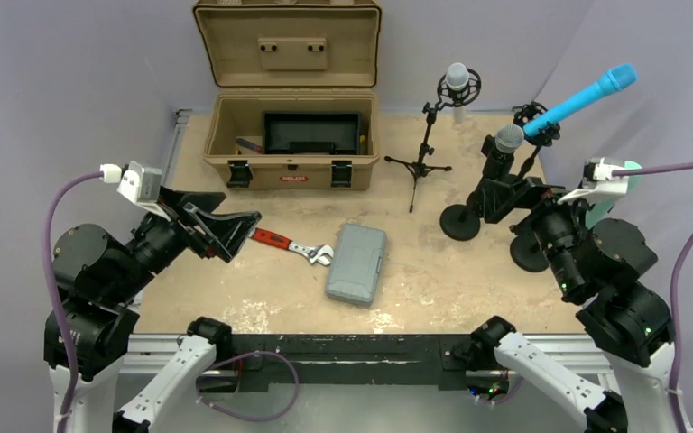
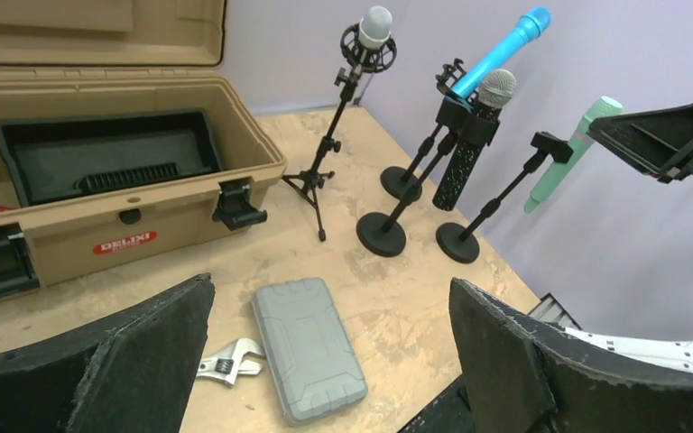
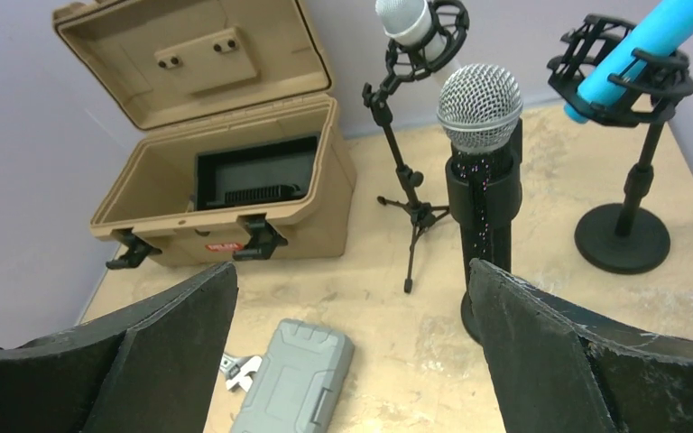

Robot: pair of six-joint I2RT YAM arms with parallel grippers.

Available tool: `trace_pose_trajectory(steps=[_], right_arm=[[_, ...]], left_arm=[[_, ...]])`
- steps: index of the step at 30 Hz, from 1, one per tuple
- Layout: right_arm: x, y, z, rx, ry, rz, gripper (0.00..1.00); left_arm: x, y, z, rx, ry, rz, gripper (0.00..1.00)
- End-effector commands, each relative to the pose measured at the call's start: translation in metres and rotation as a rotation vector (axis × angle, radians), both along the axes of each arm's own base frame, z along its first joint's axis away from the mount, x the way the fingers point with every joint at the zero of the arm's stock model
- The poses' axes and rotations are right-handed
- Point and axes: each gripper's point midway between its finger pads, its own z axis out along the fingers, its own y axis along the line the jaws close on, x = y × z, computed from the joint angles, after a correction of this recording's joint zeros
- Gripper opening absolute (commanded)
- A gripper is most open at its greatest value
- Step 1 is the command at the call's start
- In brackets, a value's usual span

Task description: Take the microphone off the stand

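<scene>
Left tool (image 2: 329,281) spread, empty; right tool (image 3: 352,271) spread, empty, facing black microphone (image 3: 480,108) upright in stand (image 2: 381,234).

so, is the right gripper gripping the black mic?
No, the right wrist view shows the right gripper wide open, short of the black microphone, which sits upright in its stand.

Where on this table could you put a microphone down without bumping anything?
Bare wood lies between the grey case and the round stand bases, and between the toolbox and the wrench. The right rear corner, packed with microphone stands, is crowded.
</scene>
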Motion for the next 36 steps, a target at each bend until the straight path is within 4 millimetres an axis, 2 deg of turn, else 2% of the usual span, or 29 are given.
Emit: trace_pose_trajectory(steps=[1,4,10,13,15,20,25,30,36], right_arm=[[0.014,0.004,-0.018,0.01,0.06,-0.037,0.99],[0.019,0.01,-0.026,0.003,0.073,-0.028,0.99],[0.044,0.023,-0.051,-0.089,0.13,-0.032,0.98],[0.063,0.012,-0.061,-0.169,0.193,-0.147,0.98],[0.068,0.0,-0.062,-0.211,0.22,-0.235,0.99],[0.081,-0.019,-0.055,-0.271,0.205,-0.347,0.99],[0.109,-0.046,-0.048,-0.269,0.211,-0.387,0.99],[0.123,-0.048,-0.033,-0.269,0.178,-0.394,0.99],[0.136,-0.049,-0.03,-0.287,0.168,-0.417,0.83]], left_arm=[[0.002,-0.012,-0.008,-0.012,0.06,-0.06,1.0],[0.004,-0.019,-0.014,-0.012,0.096,-0.099,1.0],[0.015,-0.035,-0.046,-0.036,0.216,-0.162,1.0],[0.02,-0.042,-0.061,-0.071,0.272,-0.185,1.0],[0.018,-0.05,-0.065,-0.08,0.291,-0.231,1.0],[0.016,-0.057,-0.076,-0.03,0.288,-0.236,1.0],[0.01,-0.08,-0.077,-0.014,0.308,-0.314,1.0],[0.001,-0.097,-0.08,-0.003,0.319,-0.362,1.0],[-0.007,-0.104,-0.087,0.005,0.327,-0.378,1.0]])
